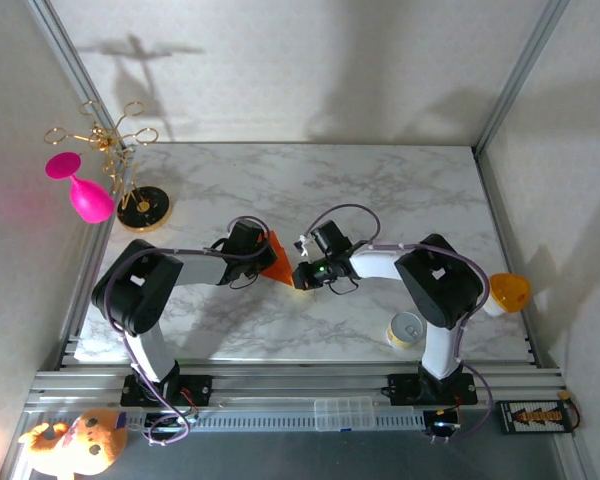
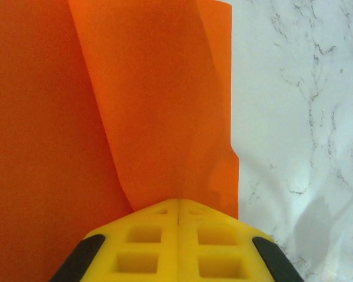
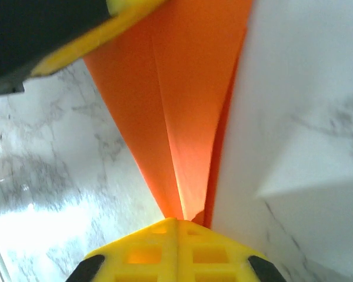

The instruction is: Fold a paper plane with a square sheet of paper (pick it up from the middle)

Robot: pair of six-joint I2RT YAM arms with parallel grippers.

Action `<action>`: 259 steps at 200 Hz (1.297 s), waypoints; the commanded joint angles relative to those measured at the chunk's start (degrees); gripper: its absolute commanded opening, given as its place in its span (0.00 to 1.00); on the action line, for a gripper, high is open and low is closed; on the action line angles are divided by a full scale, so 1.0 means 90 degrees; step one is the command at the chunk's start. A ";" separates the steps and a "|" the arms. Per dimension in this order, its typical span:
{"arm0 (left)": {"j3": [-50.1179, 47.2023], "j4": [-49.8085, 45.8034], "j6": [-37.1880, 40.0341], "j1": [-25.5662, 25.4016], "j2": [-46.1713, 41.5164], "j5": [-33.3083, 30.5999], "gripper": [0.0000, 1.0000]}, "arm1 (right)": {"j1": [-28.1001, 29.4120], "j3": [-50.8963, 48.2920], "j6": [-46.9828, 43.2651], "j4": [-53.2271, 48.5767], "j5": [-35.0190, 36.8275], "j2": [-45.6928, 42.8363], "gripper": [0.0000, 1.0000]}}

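Observation:
The square sheet of paper is folded into the paper plane [image 1: 278,258], a narrow bright orange triangle with a centre crease, at the table's middle. My left gripper [image 1: 263,252] is shut on its wide end. In the left wrist view the yellow fingertips meet at the gripper [image 2: 178,201], with the orange folds [image 2: 153,100] fanning out ahead. My right gripper [image 1: 302,274] is shut on the narrow end. In the right wrist view the paper plane [image 3: 188,117] tapers into the closed gripper [image 3: 177,220], and the left gripper's finger [image 3: 76,41] shows at the top left.
A pink goblet [image 1: 80,190] hangs on a gold stand [image 1: 140,208] at the back left. A small yellow can [image 1: 407,330] stands by the right arm's base, and an orange-yellow cup [image 1: 508,291] sits at the right edge. The marble tabletop [image 1: 380,190] lies bare behind the arms.

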 commanded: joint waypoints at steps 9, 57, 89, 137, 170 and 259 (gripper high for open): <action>-0.0118 -0.0933 0.0080 0.0090 0.0322 -0.0570 0.00 | -0.0024 -0.0403 -0.0271 -0.0851 0.0054 -0.0333 0.00; -0.0100 -0.0769 0.0132 0.0068 0.0276 -0.0349 0.00 | -0.0239 0.0114 -0.0082 -0.0269 -0.0032 -0.0728 0.00; -0.0109 -0.0702 0.0096 0.0048 0.0242 -0.0299 0.00 | -0.0125 0.0670 0.0024 -0.0274 -0.0106 -0.0018 0.00; -0.0090 -0.0692 0.0027 0.0036 0.0208 -0.0280 0.00 | -0.0088 0.0975 0.0035 -0.0382 -0.0071 0.0529 0.00; -0.0061 -0.0673 0.0090 0.0030 0.0035 -0.0240 0.00 | -0.0087 0.0858 0.0071 -0.0451 0.0313 0.0731 0.00; -0.0303 0.0076 0.0278 -0.0296 -0.0740 0.0464 0.10 | -0.0086 0.0710 0.0057 -0.0819 0.0652 0.0794 0.00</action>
